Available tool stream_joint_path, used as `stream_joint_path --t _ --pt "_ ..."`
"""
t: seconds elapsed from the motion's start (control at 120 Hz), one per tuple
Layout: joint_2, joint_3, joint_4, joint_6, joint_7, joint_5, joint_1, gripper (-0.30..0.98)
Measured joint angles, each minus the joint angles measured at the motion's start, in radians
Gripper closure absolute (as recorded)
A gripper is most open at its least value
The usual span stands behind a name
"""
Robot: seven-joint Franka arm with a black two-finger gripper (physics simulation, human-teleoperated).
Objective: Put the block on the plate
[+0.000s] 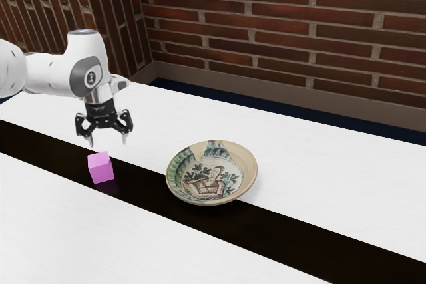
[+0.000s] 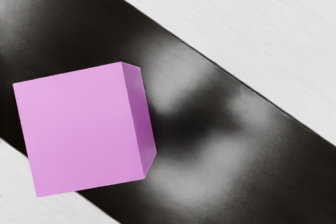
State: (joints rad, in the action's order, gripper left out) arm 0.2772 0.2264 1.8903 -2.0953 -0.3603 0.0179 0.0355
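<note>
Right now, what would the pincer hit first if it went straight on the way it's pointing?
Probably the pink block, below the open pincer; depth is unclear, so it might miss and meet the black strip.

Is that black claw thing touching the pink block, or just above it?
Apart. In the exterior view, the open gripper is above the pink block, with a little of the table showing between fingertips and block.

Parted jaws hang above the pink block, perhaps off-centre; plate sits apart
</note>
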Motion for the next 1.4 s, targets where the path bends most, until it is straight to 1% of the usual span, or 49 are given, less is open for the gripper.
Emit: stream_joint_path --t 0.058,0.133,0.35,0.625,0.875,1.142,1.275,1.4 --pt "0.003 -0.035 0.017 -0.039 -0.029 -0.002 0.053 0.0" --pt "0.004 -0.053 0.04 -0.087 -0.061 -0.002 0.089 0.0" --pt "0.036 -0.057 0.062 -0.187 -0.14 0.012 0.127 0.0" --pt "0.068 -0.05 0.078 -0.241 -0.215 0.038 0.142 0.0" --pt "0.071 -0.05 0.109 -0.254 -0.258 0.034 0.137 0.0" --pt "0.101 -0.051 0.116 -0.264 -0.286 0.026 0.13 0.0" --pt "0.114 -0.05 0.116 -0.273 -0.293 0.025 0.128 0.05" --pt "0.117 -0.051 0.117 -0.284 -0.295 0.025 0.129 0.13"
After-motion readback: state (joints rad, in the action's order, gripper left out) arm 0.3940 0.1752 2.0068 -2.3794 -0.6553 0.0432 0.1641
